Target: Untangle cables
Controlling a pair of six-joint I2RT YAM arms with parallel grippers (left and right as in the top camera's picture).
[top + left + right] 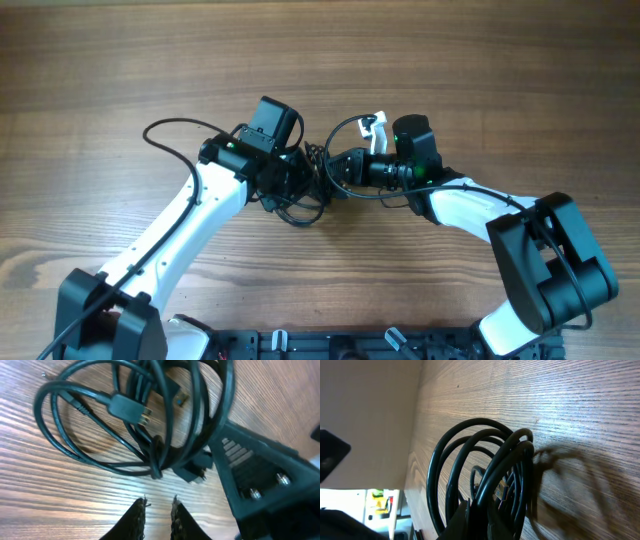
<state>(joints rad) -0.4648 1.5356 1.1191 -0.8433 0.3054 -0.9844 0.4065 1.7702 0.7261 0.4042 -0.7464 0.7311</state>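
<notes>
Gripping the looped cables (126, 407) over the table (50, 490), the right claw (330, 170) was closed — the left claw (159, 502), just beside, stood narrowly open and empty.

A wooden table (320, 50) fills the overhead view. It is mid-brown, and its grain runs left to right with darker streaks. Seen close from the left wrist, the grain shows as fine pale and dark lines. In the right wrist view a soft, dark shadow (560, 475) lies on the wood. Past the table's edge are a plain beige surface (365, 415) and a small, blurred yellow-and-green object (381, 502).
</notes>
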